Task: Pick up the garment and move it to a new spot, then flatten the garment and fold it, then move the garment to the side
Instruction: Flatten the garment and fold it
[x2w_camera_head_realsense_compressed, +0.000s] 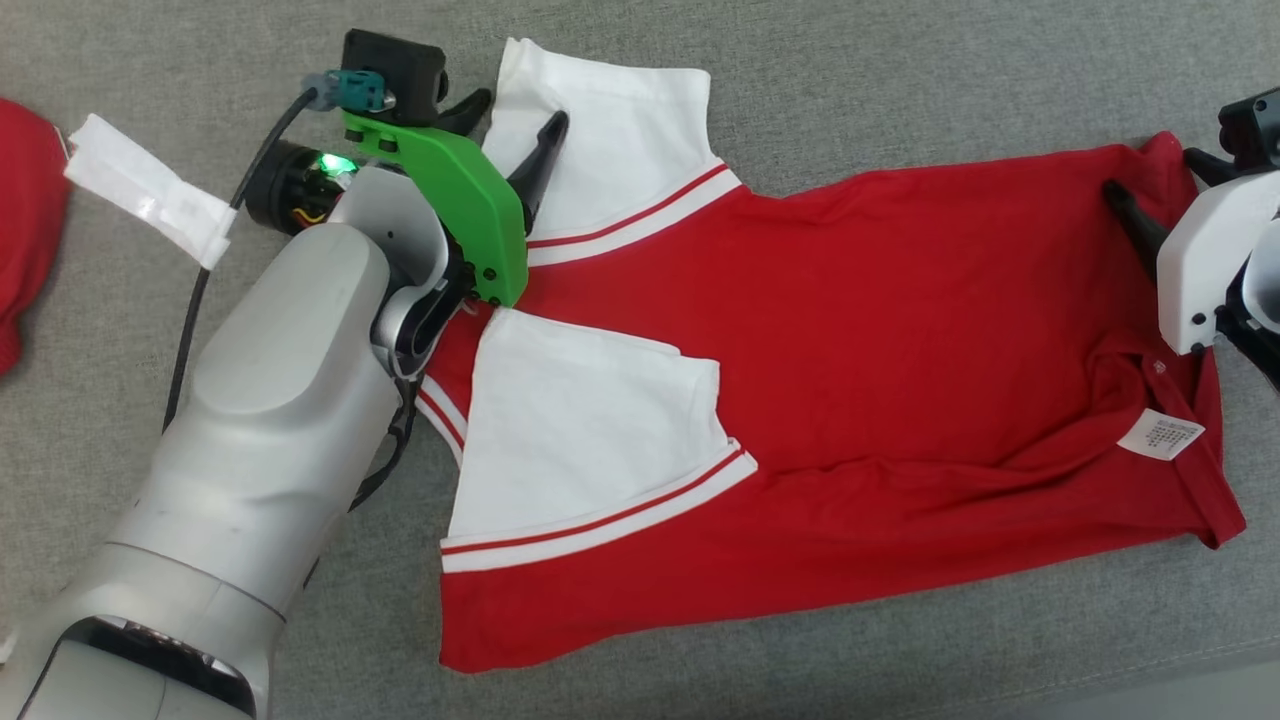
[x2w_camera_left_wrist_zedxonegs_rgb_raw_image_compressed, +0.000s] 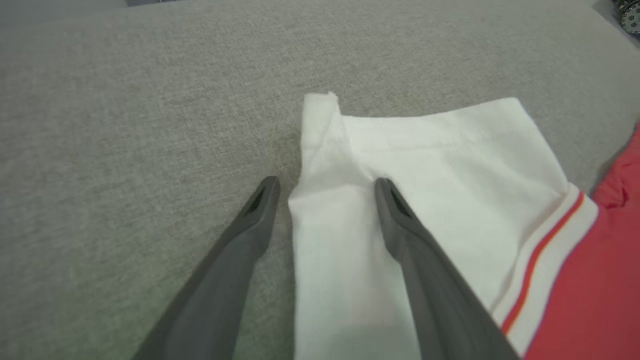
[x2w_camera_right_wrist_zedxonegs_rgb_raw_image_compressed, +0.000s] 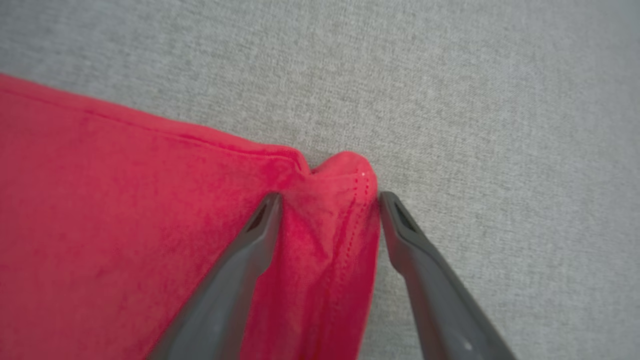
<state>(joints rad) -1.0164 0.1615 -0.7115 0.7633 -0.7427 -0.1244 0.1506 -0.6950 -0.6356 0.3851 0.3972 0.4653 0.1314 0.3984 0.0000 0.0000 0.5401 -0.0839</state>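
Observation:
The garment (x2w_camera_head_realsense_compressed: 900, 330) is a red shirt with white sleeves edged in red stripes, spread sideways on the grey cloth surface. My left gripper (x2w_camera_head_realsense_compressed: 510, 120) is open at the far white sleeve (x2w_camera_head_realsense_compressed: 610, 130). In the left wrist view the sleeve (x2w_camera_left_wrist_zedxonegs_rgb_raw_image_compressed: 450, 165) has its left edge lying between the spread fingers of the left gripper (x2w_camera_left_wrist_zedxonegs_rgb_raw_image_compressed: 326, 186). At the shirt's far right corner my right gripper (x2w_camera_head_realsense_compressed: 1160, 180) is also open. In the right wrist view the bunched red hem corner (x2w_camera_right_wrist_zedxonegs_rgb_raw_image_compressed: 335, 220) sits between the two fingers of the right gripper (x2w_camera_right_wrist_zedxonegs_rgb_raw_image_compressed: 330, 200).
Another red cloth (x2w_camera_head_realsense_compressed: 25, 220) lies at the left edge, with a white strip (x2w_camera_head_realsense_compressed: 150, 190) beside it. A white care label (x2w_camera_head_realsense_compressed: 1160, 435) shows on the garment's right side. The grey surface's front edge (x2w_camera_head_realsense_compressed: 1200, 660) runs across the lower right corner.

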